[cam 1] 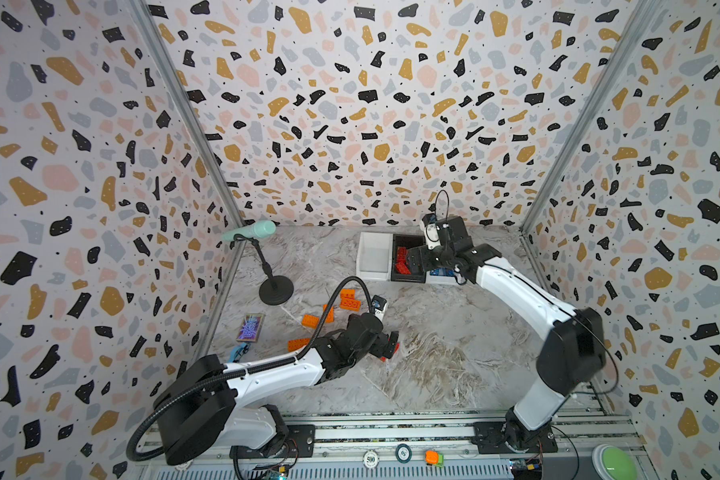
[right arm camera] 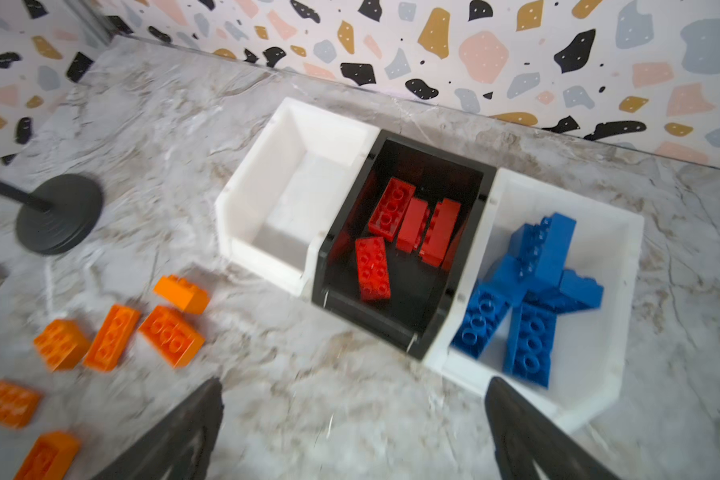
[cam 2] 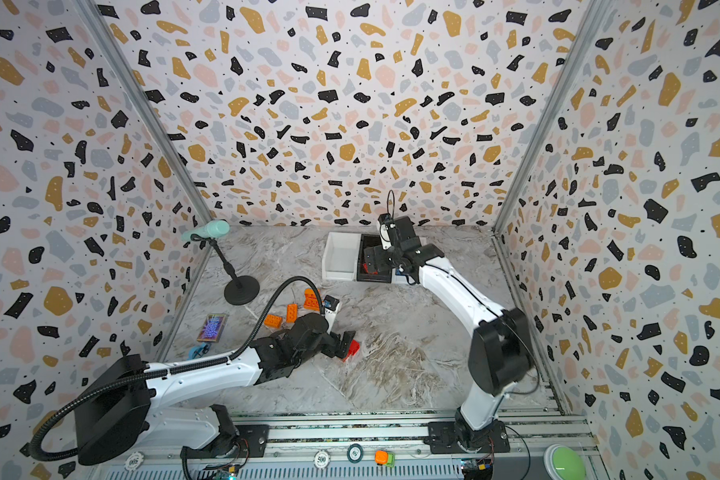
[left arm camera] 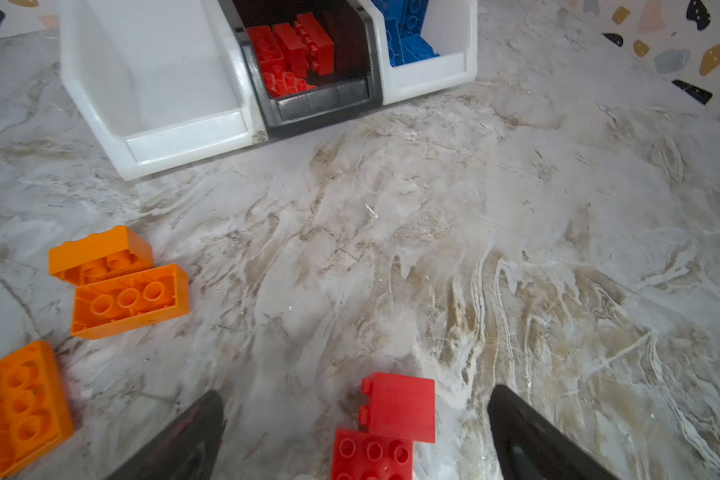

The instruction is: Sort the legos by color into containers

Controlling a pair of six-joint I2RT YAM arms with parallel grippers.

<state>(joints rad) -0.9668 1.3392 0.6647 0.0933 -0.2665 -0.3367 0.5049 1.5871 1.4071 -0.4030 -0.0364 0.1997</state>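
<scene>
Left gripper (left arm camera: pixel 356 392) gapes wide astride two red legos (left arm camera: pixel 400 407) on the marble table (left arm camera: pixel 433 232) (bare surface runs ahead to the bins). Right gripper (right arm camera: pixel 354 381), spread and empty, hangs at the black bin (right arm camera: pixel 433 150) holding red bricks (right arm camera: pixel 385 210). Blue bricks (right arm camera: pixel 533 270) fill a white bin (right arm camera: pixel 624 249), and orange legos (right arm camera: pixel 171 334) lie loose. A chip (cam 1: pixel 371 458) reads "500".

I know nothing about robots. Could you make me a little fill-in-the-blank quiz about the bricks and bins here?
The bin holding the red bricks is coloured ____.
The white bin farthest from the blue bricks is ____.
The orange bricks lie on the ____, in no bin.
The left gripper is open, and the two loose bricks between its fingers are ____.
Missing words: black, empty, table, red.
</scene>
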